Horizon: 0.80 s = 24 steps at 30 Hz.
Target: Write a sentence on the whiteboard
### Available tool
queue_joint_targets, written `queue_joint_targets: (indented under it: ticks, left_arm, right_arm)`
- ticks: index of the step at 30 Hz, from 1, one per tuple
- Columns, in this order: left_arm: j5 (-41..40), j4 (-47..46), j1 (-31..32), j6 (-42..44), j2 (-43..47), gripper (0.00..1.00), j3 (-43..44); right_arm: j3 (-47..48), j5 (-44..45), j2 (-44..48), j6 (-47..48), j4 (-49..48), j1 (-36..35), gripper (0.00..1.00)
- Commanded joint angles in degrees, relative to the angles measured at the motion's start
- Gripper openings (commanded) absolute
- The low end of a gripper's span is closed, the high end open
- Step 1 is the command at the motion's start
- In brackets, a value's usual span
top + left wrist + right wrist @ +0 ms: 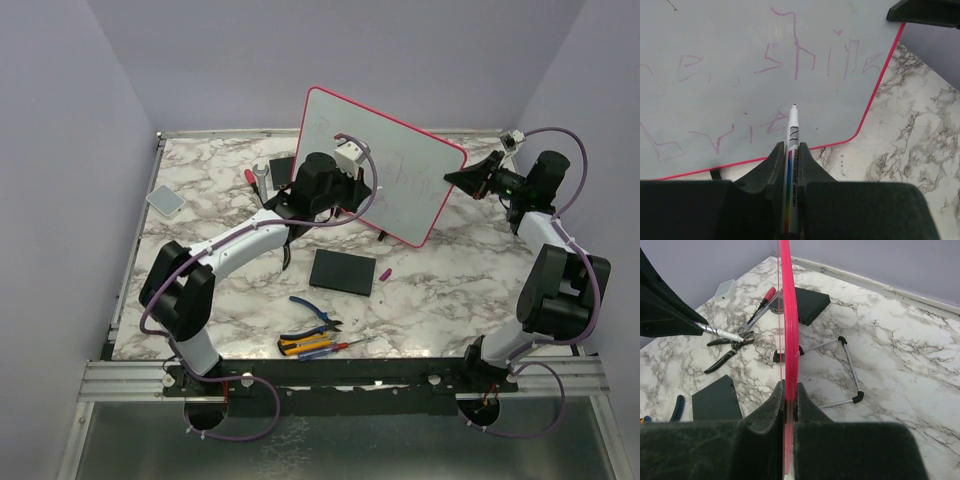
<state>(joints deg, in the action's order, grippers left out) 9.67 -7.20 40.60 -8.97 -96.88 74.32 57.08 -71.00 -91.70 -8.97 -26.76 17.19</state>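
Note:
The whiteboard, pale with a pink-red frame, stands tilted at the back middle of the table. Faint pink lettering, the sentence, runs in two lines across it; the letters also show faintly in the top view. My left gripper is shut on a white marker. The marker's tip is a little short of the board's face, between the two lines of lettering near the lower right corner. My right gripper is shut on the board's pink edge, at the board's right side in the top view.
A flat black slab and a small pink cap lie in front of the board. Blue pliers and screwdrivers lie near the front edge. A grey pad sits far left. The board's wire stand rests behind it.

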Motion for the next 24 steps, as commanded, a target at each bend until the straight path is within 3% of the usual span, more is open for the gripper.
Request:
queue_joint_targets:
  ticks: [1, 24]
  left_arm:
    - [0.28, -1.36, 0.71, -1.24, 1.35, 0.0, -1.18]
    - [-1.65, -6.6, 3.87, -3.19, -9.14, 0.0, 6.55]
  right_arm:
    - [-0.59, 0.6, -0.96, 3.59, 4.53, -1.49, 0.01]
    - [-0.41, 0.69, -1.55, 3.61, 4.61, -1.54, 0.01]
